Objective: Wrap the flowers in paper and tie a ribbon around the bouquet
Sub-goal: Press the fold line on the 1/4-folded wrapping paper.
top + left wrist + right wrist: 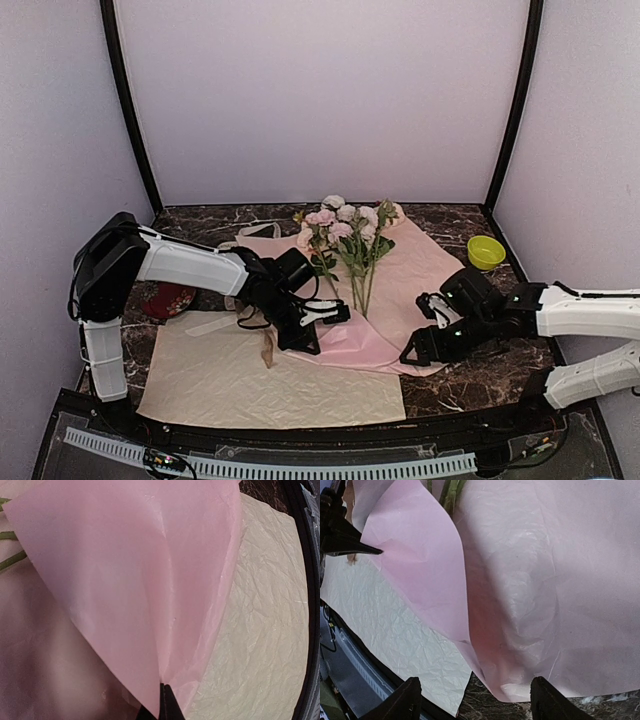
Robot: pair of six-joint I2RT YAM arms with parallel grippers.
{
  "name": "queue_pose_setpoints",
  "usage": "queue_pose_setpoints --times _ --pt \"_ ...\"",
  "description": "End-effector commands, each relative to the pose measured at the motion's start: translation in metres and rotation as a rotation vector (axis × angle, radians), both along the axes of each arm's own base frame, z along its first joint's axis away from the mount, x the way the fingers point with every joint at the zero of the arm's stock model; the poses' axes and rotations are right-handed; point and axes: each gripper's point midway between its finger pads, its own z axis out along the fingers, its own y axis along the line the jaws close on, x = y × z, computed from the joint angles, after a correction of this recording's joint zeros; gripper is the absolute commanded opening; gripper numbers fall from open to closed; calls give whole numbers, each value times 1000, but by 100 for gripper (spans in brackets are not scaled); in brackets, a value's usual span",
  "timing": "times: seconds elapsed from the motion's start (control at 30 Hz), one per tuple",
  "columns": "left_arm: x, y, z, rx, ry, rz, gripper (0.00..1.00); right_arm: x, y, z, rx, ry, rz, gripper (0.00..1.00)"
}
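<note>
The paper (545,580) lay spread flat, its near corner resting just ahead of the right gripper (475,702), whose fingers (405,700) stood wide apart and held nothing. Beneath that corner showed the dark marble table (492,711). To the left of those fingers, a pale cream sheet (395,630) lay under the paper's near edge. A little farther on, the left gripper (161,700) was pinched shut on the paper's left edge, holding it up as a curled flap clear of the cream sheet. Beyond both sets of fingers, the flowers (350,235) lay on the paper, green stems pointing toward the grippers and pink and cream heads at the far end. Farther still, beyond the right gripper, sat a yellow-green bowl (486,251).
</note>
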Motion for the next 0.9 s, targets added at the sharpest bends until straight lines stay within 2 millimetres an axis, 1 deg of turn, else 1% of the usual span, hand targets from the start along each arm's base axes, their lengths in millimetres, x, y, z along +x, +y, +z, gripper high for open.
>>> queue_pose_setpoints --times 0.0,0.07,0.23,0.27,0.3,0.4,0.47,0.5,0.6,0.77,0.87 --pt "0 -1 8 -25 -8 -11 0 2 23 5 154 -26 78 76" --pt "0 1 6 -15 -11 -11 0 -1 28 0 184 -8 102 75" --pt "1 5 5 -4 -22 -14 0 -17 33 -21 234 80 118 60" --pt "1 5 6 -5 -23 -14 0 -18 32 -24 230 88 117 55" --pt "1 5 6 -5 -26 -15 0 -19 30 -29 212 100 112 47" --pt "2 6 5 -1 -33 -16 0 -23 22 -39 148 140 105 18" --pt "2 9 4 8 -34 -16 0 -30 20 -39 143 183 103 4" --pt "3 10 4 11 -36 -16 0 -32 16 -39 128 200 92 0" --pt "4 12 5 13 -44 -22 0 -38 5 -40 76 244 58 0" --pt "5 15 6 19 -54 -30 0 -47 2 -33 90 306 55 0" --pt "4 13 9 1 -48 -31 0 -46 -4 -34 54 307 45 0"
